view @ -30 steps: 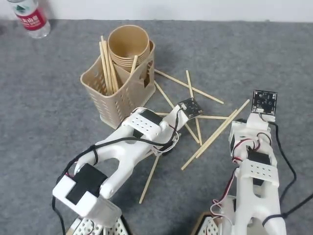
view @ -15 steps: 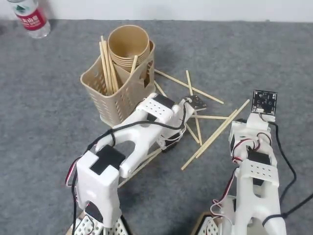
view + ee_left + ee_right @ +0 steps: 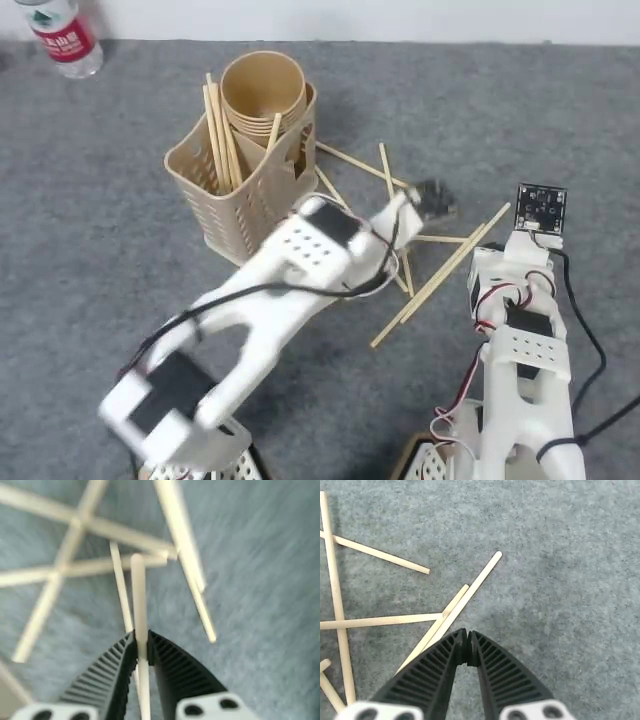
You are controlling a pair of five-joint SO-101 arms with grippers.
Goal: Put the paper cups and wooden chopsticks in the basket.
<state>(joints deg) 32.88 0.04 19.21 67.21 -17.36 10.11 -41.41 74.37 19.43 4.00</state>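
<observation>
Near the basket, left gripper seemingly pinches 1 chopstick.

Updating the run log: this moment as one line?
left gripper: shut on chopstick | right gripper: shut, empty | basket: holds cups, some chopsticks | loose chopsticks: on the mat

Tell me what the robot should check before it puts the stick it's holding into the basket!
1. Grip on the chopstick by the left gripper fingers: ok, pinched tight.
2. Held chopstick lifted free of the loose chopsticks: cannot tell, too blurred.
3. The basket upright: ok.
4. Room in the basket beside the paper cups: ok, gaps show.
5. The right gripper out of the way: ok, shut, empty, over the carpet.
</observation>
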